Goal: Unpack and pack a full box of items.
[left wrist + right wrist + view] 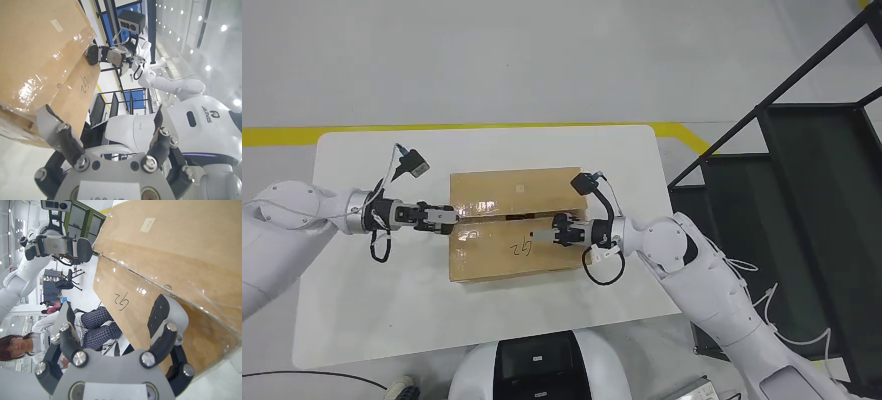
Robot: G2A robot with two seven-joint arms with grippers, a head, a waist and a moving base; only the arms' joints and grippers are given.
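Jaws stand spread on both arms. The left gripper (447, 217) sits at the end of the cardboard box (502, 190), where the taped centre seam (132, 272) runs out, with one finger against the cardboard. The right gripper (538, 232) lies over the top beside the seam, toward the opposite end, pinching nothing. The box lies flat in the middle of the white table (372, 300), flaps up. If it is full, it is probably heavy and better opened in place than lifted. The cardboard looks stiff at the edges but likely bends mid-flap. The clear tape is glossy and crinkled, so probably slippery. A flap's free edge at the seam, where a dark gap shows, seems the better hold. A black stair frame (782, 180) stands well apart. Both wrists lie along the seam and could block a swinging flap.
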